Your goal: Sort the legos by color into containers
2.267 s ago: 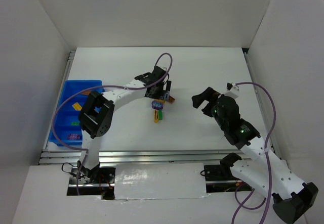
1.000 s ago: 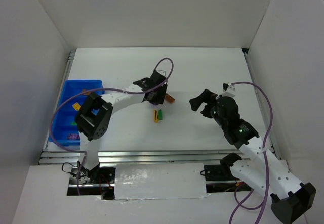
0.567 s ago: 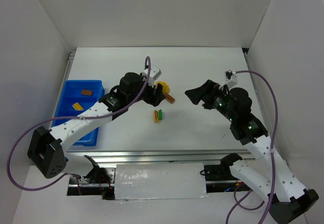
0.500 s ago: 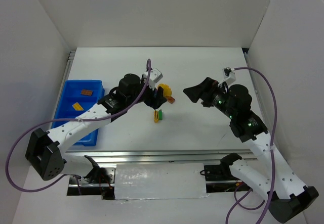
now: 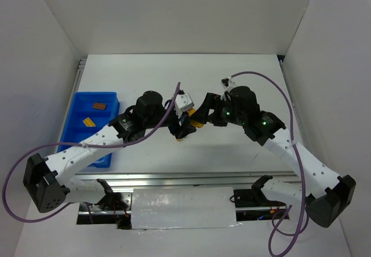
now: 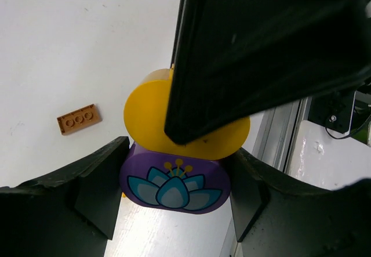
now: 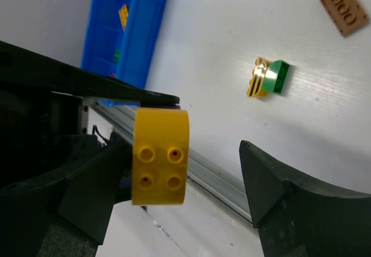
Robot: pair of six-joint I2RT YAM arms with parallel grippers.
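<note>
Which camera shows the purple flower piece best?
The left wrist view: the purple flower piece fills the middle, its printed petals facing the camera, joined to a yellow brick. The right wrist view shows only a thin purple edge behind that brick. In the top view I cannot make it out.

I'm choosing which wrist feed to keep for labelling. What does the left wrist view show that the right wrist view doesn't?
Left wrist only: the flower print on the purple piece that the left hand grips. Right wrist only: the blue tray and a loose green-and-yellow pair. Both: the yellow brick and the brown plate.
</note>
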